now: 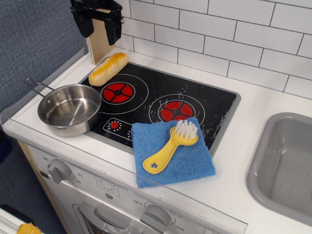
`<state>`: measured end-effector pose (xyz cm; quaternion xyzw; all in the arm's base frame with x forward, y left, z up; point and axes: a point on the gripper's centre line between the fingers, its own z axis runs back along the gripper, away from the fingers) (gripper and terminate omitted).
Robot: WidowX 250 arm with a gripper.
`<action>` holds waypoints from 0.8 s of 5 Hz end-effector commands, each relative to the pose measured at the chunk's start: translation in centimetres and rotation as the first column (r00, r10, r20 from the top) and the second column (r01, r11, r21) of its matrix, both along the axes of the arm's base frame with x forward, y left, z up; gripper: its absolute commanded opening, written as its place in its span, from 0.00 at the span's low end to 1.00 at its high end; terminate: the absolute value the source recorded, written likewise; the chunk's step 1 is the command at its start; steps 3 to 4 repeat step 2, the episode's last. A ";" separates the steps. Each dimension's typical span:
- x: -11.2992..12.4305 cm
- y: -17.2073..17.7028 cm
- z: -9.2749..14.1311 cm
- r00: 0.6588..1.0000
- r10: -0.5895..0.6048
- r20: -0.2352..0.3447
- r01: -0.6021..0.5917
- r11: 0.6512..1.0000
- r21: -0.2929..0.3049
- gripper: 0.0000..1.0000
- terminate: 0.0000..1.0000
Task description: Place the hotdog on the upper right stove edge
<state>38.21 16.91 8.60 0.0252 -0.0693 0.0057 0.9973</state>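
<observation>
The hotdog (107,68), a glossy golden-yellow bun with scored grooves, lies on the far left corner of the black stove (156,102), across its grey rim, beside the left red burner (117,91). My gripper (99,28) hangs well above and behind the hotdog at the top left of the view. Its two black fingers (115,29) stand apart and hold nothing.
A steel pan (69,109) sits at the stove's left front. A blue cloth (171,152) with a yellow star-marked brush (170,146) lies over the front edge. A grey sink (286,168) is at the right. A wooden post (100,43) and tiled wall stand behind.
</observation>
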 end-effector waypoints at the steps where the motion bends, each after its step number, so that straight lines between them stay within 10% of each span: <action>1: -0.7 -0.2 3.1 0.999 -0.010 0.045 0.007 0.998 0.068 1.00 0.00; 2: -0.7 -0.2 3.1 0.999 -0.010 0.045 0.007 0.998 0.068 1.00 1.00; 4: -0.7 -0.2 3.1 0.999 -0.010 0.045 0.007 0.998 0.068 1.00 1.00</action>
